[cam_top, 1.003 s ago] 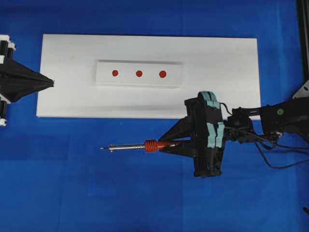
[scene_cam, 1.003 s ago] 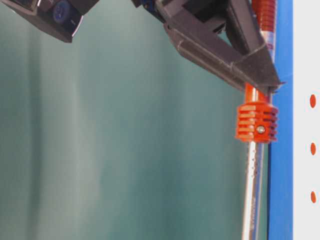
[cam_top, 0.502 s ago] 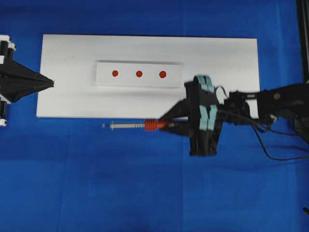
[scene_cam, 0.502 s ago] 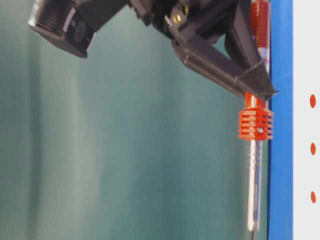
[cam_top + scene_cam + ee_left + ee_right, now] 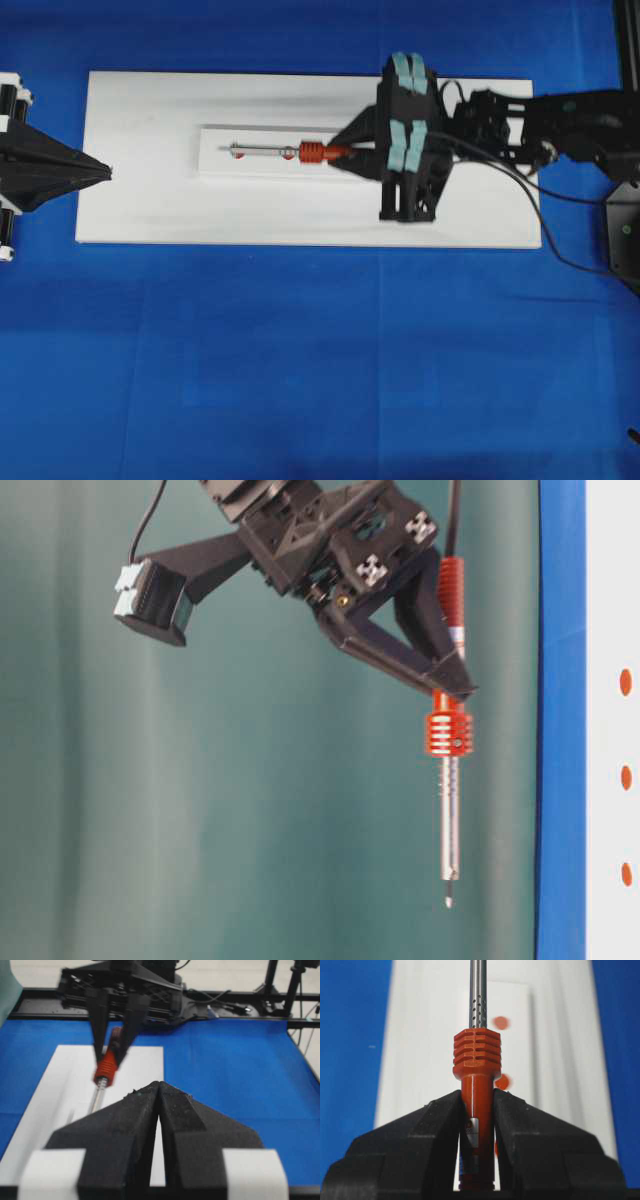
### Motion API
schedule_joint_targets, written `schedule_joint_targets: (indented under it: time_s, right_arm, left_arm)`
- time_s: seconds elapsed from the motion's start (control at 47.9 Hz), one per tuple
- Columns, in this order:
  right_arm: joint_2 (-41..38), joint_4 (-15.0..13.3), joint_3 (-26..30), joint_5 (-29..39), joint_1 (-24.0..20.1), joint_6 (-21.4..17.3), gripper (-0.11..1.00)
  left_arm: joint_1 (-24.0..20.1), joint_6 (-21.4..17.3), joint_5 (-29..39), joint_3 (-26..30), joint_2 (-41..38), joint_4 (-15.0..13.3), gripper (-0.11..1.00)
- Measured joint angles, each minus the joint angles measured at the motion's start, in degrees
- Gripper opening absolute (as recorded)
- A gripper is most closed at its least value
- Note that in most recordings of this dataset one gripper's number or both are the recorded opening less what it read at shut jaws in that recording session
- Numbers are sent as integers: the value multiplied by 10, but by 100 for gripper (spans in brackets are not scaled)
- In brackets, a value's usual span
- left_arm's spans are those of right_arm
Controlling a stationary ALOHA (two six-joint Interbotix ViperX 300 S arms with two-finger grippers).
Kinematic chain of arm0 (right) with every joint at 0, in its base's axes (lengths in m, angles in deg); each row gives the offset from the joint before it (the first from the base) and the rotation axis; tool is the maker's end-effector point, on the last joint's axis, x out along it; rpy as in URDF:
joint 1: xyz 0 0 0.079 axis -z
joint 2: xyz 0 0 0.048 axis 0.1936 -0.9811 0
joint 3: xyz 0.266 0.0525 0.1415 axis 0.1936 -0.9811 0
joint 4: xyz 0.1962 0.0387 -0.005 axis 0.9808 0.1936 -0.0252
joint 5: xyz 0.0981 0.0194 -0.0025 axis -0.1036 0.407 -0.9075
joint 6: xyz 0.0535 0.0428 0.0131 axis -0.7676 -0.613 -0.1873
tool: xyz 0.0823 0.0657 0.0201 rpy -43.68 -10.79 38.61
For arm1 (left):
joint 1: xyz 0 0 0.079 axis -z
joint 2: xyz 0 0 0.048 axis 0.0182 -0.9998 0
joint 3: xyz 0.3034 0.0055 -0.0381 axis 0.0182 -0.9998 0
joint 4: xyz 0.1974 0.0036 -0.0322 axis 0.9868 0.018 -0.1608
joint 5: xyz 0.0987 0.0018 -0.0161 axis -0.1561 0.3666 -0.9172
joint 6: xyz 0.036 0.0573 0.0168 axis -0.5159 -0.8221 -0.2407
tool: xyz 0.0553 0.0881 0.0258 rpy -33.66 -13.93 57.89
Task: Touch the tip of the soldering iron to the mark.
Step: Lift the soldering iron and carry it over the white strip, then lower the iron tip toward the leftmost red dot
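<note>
- The right gripper is clamped on the soldering iron, its two black fingers pinching the smooth red-orange handle just behind the ribbed collar.
- The iron lies roughly level above the small raised plate on the white board, shaft pointing toward the left side of the overhead view. In the table-level view it hangs well clear of the board's surface.
- The tip sits over the left end of the row of red marks — no contact with any mark yet, I judge.
- The left gripper rests at the board's left edge, jaws pressed together and holding nothing.
- Handling, as a judgement: the iron looks light and stiff, so it should follow the wrist without sagging. The round handle could roll or slip in a two-finger pinch, and the trailing black cord may tug sideways.
- The hold near the collar seems well placed — close to the shaft for steady aim, yet on the handle rather than the bare metal.
- The thin point looks delicate; a gentle downward touch would suit it better than a firm press.
</note>
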Motion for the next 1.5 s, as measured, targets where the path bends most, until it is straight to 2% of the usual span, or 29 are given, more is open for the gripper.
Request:
schedule_joint_targets:
  time_s: [0.251, 0.606, 0.878, 1.045, 1.212, 1.505]
  right_arm:
    - [0, 0, 12, 27, 41, 27, 6]
    - [0, -9, 14, 48, 44, 27, 6]
    - [0, -22, 28, 144, 51, 25, 6]
    - [0, -29, 41, 180, 62, 23, 6]
    - [0, -40, 47, 185, 62, 23, 6]
    - [0, -40, 47, 189, 63, 23, 6]
  left_arm:
    - [0, 0, 0, 0, 0, 1, 0]
    - [0, 0, 0, 0, 0, 0, 0]
    - [0, 0, 0, 0, 0, 1, 0]
    - [0, 0, 0, 0, -2, 0, 0]
    - [-1, 0, 0, 0, -2, 0, 0]
    - [0, 0, 0, 0, -2, 0, 0]
